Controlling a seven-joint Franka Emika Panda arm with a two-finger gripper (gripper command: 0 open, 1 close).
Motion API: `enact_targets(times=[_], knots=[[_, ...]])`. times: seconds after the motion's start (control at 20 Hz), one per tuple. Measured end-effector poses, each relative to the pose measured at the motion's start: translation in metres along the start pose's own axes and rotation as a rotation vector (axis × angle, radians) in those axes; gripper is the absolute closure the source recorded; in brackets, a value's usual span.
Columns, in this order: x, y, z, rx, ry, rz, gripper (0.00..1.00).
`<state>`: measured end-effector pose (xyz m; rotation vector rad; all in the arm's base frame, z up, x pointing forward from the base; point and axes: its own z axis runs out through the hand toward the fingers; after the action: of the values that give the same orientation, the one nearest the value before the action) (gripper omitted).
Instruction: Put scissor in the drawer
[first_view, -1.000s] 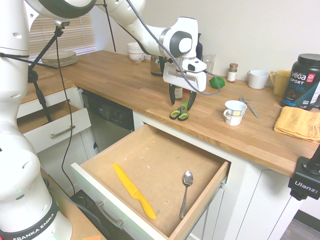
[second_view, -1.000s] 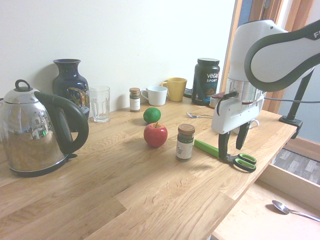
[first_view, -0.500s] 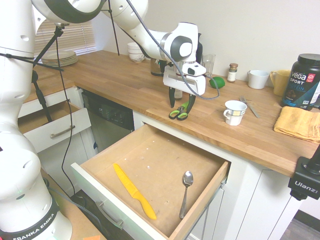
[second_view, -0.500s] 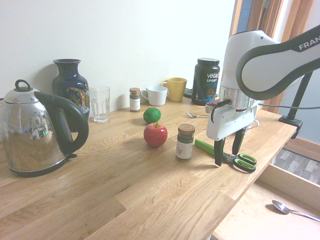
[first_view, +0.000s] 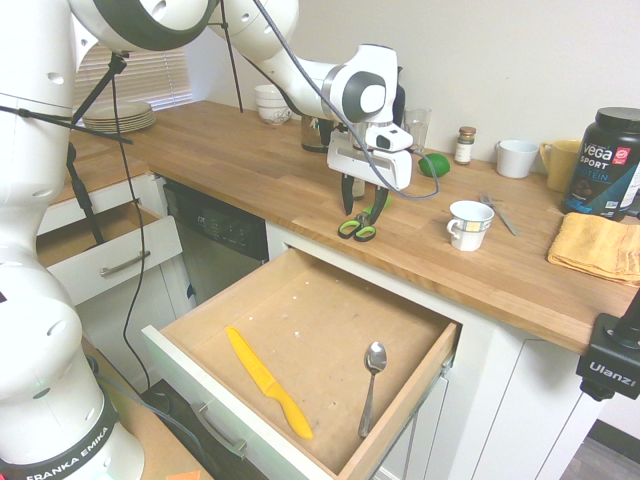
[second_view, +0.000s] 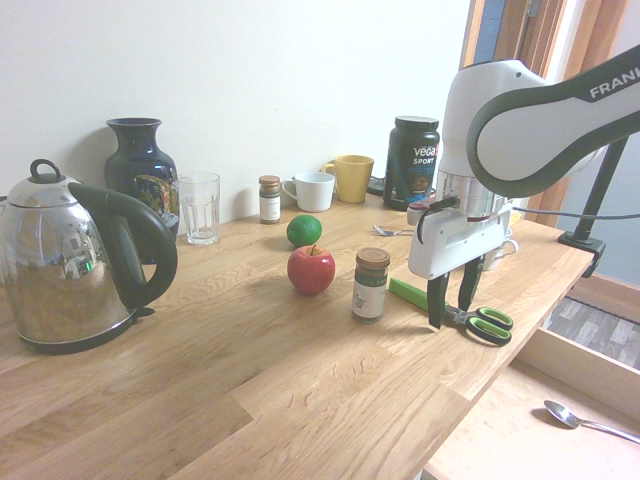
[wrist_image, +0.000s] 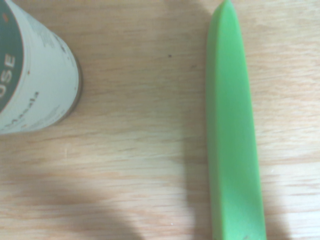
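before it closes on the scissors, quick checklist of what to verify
1. Scissor lies flat on the counter, near its front edge: ok.
2. Gripper is down over the scissor, one finger on each side where the blade cover meets the handles: ok.
3. Jaws are not yet shut on the scissor: ok.
4. Spice jar stands beside the blade cover, apart from the fingers: ok.
5. Drawer is pulled open, with bare floor between the yellow knife and spoon: ok.
6. Fingertips touch the counter: cannot tell.
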<state>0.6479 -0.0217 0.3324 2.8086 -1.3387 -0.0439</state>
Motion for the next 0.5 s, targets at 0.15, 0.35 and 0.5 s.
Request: enact_targets(times=[0.15, 0.35, 0.5], knots=[[-0.0011, -0.0004, 0.0006, -0.003, -0.003, -0.001, 1.0], [-0.0028, -0.0018, 0.0032, -0.006, -0.007, -0.004, 1.0], [-0.0036, -0.0026, 0.0038, -0.006, -0.008, -0.005, 1.0]])
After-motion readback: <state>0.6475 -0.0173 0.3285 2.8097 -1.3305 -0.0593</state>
